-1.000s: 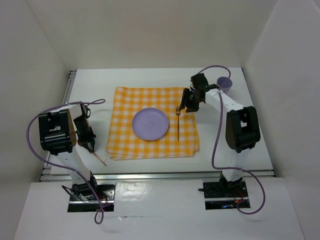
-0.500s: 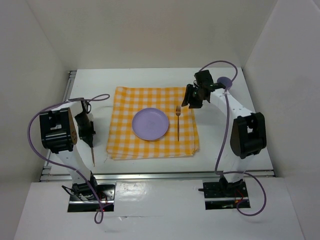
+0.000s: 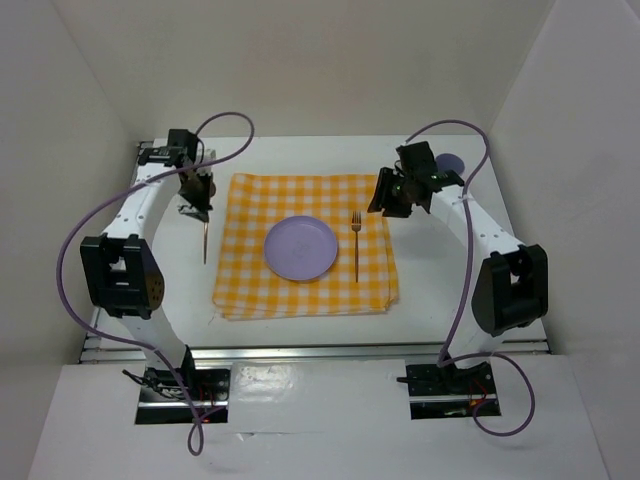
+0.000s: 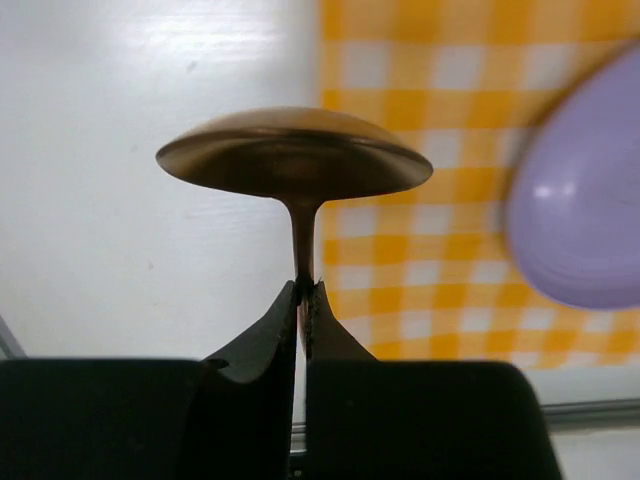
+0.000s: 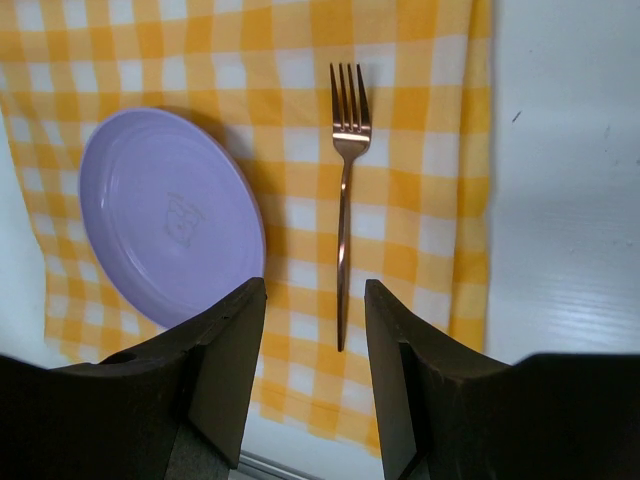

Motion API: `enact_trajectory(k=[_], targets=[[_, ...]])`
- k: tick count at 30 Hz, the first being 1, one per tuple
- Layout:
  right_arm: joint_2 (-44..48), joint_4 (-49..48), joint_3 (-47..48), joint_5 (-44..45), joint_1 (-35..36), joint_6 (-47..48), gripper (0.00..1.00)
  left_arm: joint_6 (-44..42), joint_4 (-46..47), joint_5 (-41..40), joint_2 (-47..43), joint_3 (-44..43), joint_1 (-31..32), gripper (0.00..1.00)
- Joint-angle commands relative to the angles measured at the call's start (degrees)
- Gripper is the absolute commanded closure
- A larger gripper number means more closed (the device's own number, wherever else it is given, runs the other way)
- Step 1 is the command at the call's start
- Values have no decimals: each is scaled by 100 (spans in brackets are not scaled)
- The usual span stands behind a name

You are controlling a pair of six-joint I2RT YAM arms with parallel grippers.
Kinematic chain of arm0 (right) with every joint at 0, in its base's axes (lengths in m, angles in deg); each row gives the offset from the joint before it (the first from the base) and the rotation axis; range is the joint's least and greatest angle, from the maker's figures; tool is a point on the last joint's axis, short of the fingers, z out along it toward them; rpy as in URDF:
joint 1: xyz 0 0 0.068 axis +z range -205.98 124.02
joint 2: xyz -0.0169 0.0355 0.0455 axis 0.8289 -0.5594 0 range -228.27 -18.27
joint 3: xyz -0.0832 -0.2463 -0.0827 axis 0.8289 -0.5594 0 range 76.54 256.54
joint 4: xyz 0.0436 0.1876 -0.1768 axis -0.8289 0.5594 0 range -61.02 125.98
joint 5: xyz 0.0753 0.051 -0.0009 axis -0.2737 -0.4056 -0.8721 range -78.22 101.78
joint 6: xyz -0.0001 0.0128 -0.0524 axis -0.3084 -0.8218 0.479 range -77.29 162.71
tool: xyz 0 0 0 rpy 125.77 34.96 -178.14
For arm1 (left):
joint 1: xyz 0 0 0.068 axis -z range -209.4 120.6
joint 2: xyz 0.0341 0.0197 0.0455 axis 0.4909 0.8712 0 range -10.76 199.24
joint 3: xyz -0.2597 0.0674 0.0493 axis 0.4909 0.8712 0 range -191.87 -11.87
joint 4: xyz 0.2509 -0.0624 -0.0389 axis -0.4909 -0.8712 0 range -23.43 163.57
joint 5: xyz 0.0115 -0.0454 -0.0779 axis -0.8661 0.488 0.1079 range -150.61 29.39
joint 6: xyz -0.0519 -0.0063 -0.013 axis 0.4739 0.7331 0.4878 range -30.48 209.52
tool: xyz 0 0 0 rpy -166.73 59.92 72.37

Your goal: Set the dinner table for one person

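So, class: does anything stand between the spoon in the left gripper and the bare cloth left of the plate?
Nothing visible does. The left gripper holds the spoon over the dinner table just left of the checked cloth, whose strip beside the purple plate lies bare. The fork lies right of the plate.

No readable text, faint embossed mark on the purple plate (image 5: 170, 215), illegible

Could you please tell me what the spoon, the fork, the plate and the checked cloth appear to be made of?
The spoon: likely metal, polished copper-gold; its bowl shows bright glints.
The fork: same rosy metallic sheen, probably matching.
The plate: probably plastic, smooth lilac with soft highlights; glazed ceramic not excluded.
The cloth: woven fabric, matte, with layered edges.
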Motion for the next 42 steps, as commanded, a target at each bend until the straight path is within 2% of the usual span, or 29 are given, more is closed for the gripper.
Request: enact_trajectory(k=[1,5,11,25,42], targets=[[465,-44,-114,108,-33,-32,48,111,-795,672,63,-694,391,100],[580,8,-167,161,-33,-84,48,445,-770,840,730,-826,1005,100],[817,140,-167,406,-33,-137,48,938,-489,1034,1372,-660,1182,100],[932,351,-395,583,-33,-137,48,1333,-189,973,2216,-589,1235,100],[932,404,-395,706,-33,-137,48,1491,-127,770,2454,-993,1183,100]])
